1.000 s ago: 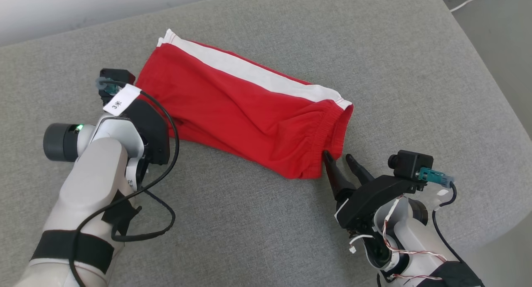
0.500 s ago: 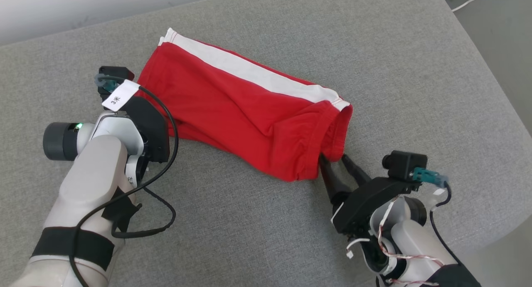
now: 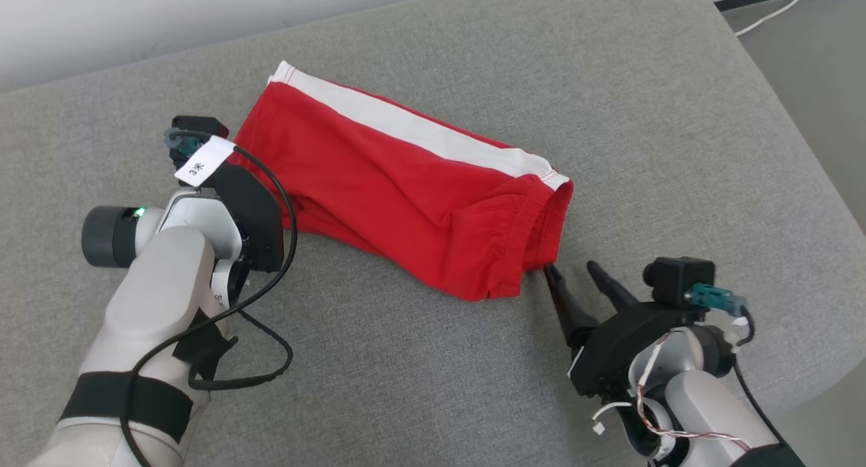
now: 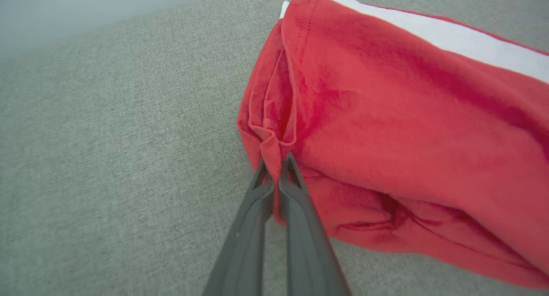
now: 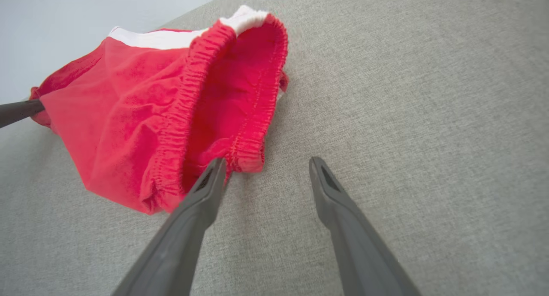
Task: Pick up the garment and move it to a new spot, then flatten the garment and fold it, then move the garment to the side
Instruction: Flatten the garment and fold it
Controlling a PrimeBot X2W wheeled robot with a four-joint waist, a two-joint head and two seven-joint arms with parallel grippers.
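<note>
Garment (image 3: 406,183) in closed left hand (image 4: 274,165); right hand (image 5: 268,161) wide, perhaps touching.

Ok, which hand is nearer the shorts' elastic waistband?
Right. The right hand is open, one finger beside the waistband; the left hand is shut on the shorts' far end.

A bench (image 3: 433,399) padded in grey woven fabric, rounded at its right edge, lies under soft, even light, with a pale plain wall (image 3: 135,20) behind its far edge and, beyond its right side, a grey floor (image 3: 812,68) crossed by a white cable (image 3: 770,12).
</note>
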